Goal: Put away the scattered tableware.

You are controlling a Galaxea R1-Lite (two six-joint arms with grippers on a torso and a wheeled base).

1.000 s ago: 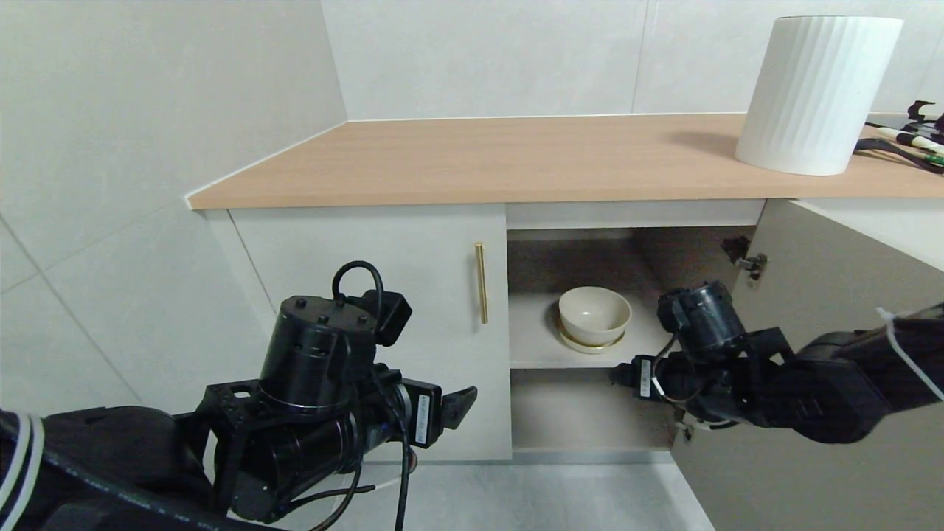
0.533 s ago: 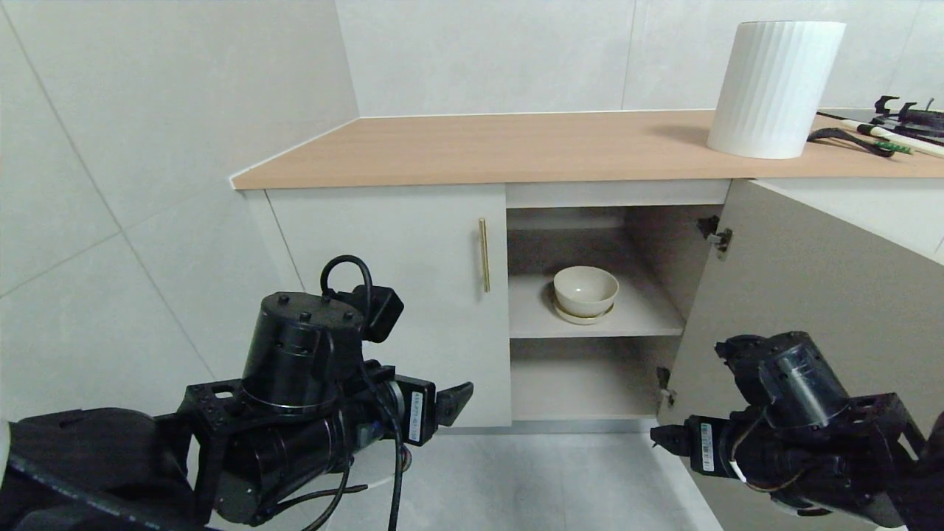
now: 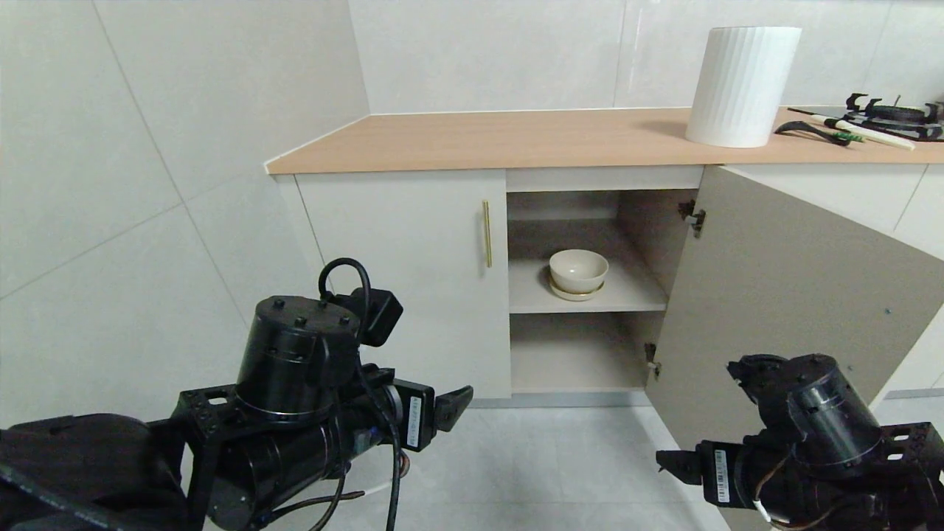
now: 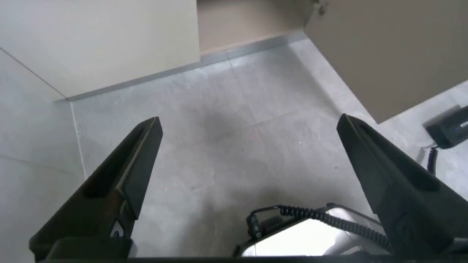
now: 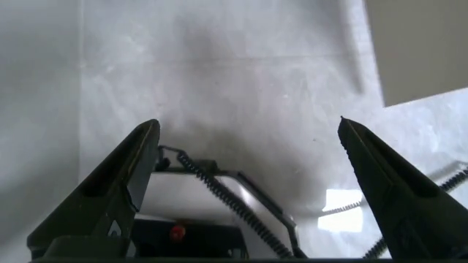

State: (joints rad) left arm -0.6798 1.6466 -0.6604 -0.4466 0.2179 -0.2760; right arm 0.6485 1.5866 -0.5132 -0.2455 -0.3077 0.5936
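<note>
A cream bowl (image 3: 579, 269) sits on a small plate (image 3: 571, 294) on the middle shelf of the open cabinet (image 3: 641, 295). Both arms hang low in front of the cabinet, well short of the shelf. My left gripper (image 3: 451, 407) is at the lower left, below the closed door, and its fingers (image 4: 110, 197) are spread wide over bare floor tiles. My right gripper (image 3: 670, 464) is at the lower right beside the open door, also open with nothing between its fingers (image 5: 398, 193).
The right cabinet door (image 3: 782, 295) stands swung out towards me. The left door is shut, with a gold handle (image 3: 487, 233). On the wooden counter (image 3: 479, 136) stand a white ribbed container (image 3: 741, 85) and some utensils (image 3: 848, 130). The lower shelf holds nothing.
The whole picture has shifted as the camera drew back from the cabinet. My right gripper has pulled away from the shelf by the bowl and moved to the right. The left arm keeps its pose.
</note>
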